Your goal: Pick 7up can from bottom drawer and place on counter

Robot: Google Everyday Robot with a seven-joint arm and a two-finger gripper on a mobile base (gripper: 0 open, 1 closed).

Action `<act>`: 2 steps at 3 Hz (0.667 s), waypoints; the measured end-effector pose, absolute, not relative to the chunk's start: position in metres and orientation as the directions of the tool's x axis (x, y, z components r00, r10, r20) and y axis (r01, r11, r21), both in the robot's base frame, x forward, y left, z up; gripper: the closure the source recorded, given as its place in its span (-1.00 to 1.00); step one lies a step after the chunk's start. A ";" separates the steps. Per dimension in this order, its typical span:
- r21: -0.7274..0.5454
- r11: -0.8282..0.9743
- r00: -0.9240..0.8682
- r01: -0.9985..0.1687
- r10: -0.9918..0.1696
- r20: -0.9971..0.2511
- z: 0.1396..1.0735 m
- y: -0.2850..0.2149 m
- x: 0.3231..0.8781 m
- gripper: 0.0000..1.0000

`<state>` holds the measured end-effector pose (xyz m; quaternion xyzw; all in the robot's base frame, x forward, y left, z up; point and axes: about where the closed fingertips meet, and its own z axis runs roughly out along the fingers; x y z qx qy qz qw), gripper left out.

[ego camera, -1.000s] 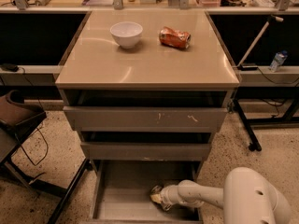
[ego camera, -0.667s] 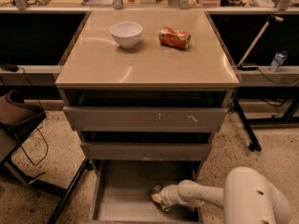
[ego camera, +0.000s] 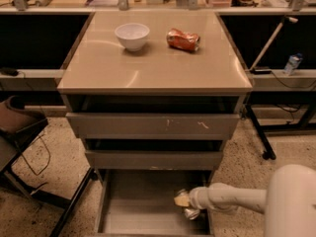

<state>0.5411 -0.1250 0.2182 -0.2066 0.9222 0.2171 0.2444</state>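
Note:
The bottom drawer [ego camera: 138, 206] stands pulled out at the foot of the cabinet, with a plain grey-brown floor. My gripper [ego camera: 183, 202] reaches into it from the right, low over the floor near the drawer's right wall. A small silvery thing, seemingly the 7up can [ego camera: 190, 213], shows right at the gripper and is mostly hidden by it. The counter [ego camera: 148, 63] is the glossy beige top of the cabinet, well above the gripper.
A white bowl [ego camera: 132, 35] and an orange-red dented can [ego camera: 182, 39] sit at the back of the counter. Two upper drawers [ego camera: 153, 126] jut out partly above the bottom one. A chair [ego camera: 19, 132] stands left, a black stand leg [ego camera: 259, 137] right.
The gripper and wrist have shifted slightly up and to the right inside the bottom drawer. The silvery thing has moved with them; nothing else has moved.

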 end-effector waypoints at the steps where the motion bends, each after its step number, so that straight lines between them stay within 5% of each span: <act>1: 0.250 0.912 -0.821 -0.326 -0.142 -0.553 0.315 -0.170 0.530 1.00; 2: 0.250 0.911 -0.821 -0.327 -0.143 -0.553 0.315 -0.170 0.529 1.00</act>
